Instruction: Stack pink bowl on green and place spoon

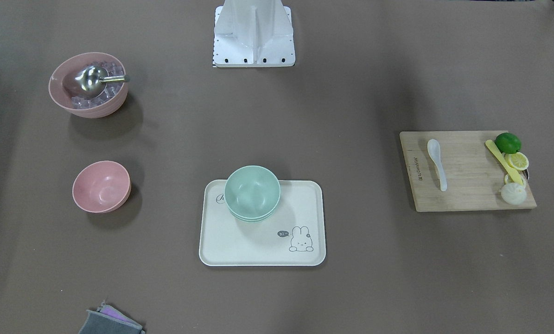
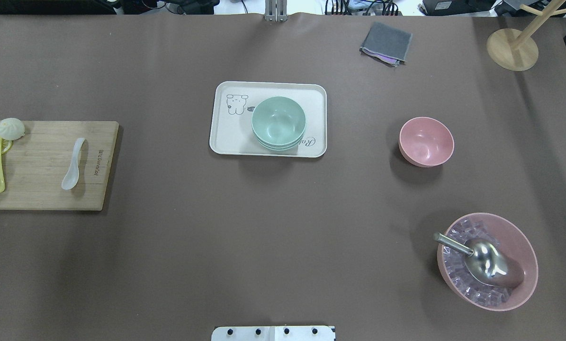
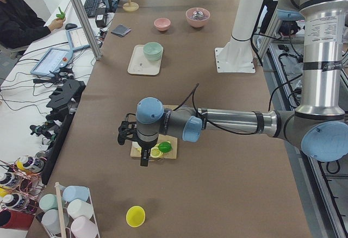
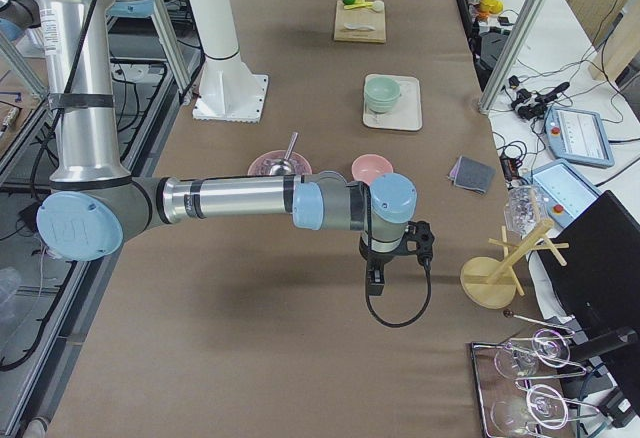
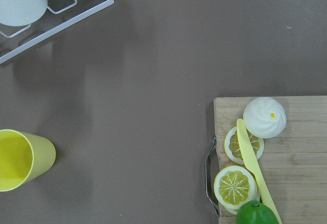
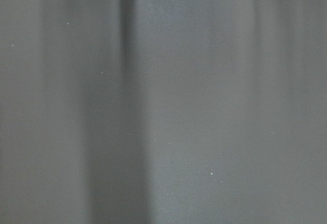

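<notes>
A small pink bowl (image 1: 101,186) stands empty on the brown table, also in the overhead view (image 2: 426,141). A stack of green bowls (image 1: 252,192) (image 2: 278,123) sits on a cream tray (image 1: 239,248) (image 2: 230,137). A white spoon (image 1: 436,163) (image 2: 73,163) lies on a wooden cutting board (image 1: 471,178) (image 2: 36,161). My left gripper (image 3: 144,159) hangs above the board's fruit end. My right gripper (image 4: 376,280) hangs above bare table, short of the pink bowl. Both show only in the side views, so I cannot tell whether they are open or shut.
A large pink bowl (image 1: 89,83) (image 2: 487,260) holds ice cubes and a metal scoop. A lime (image 1: 508,142), lemon slices, a yellow knife and a bun (image 5: 264,117) lie on the board. A grey cloth (image 2: 386,43), a wooden stand (image 2: 512,47) and a yellow cup (image 5: 20,160) stand around.
</notes>
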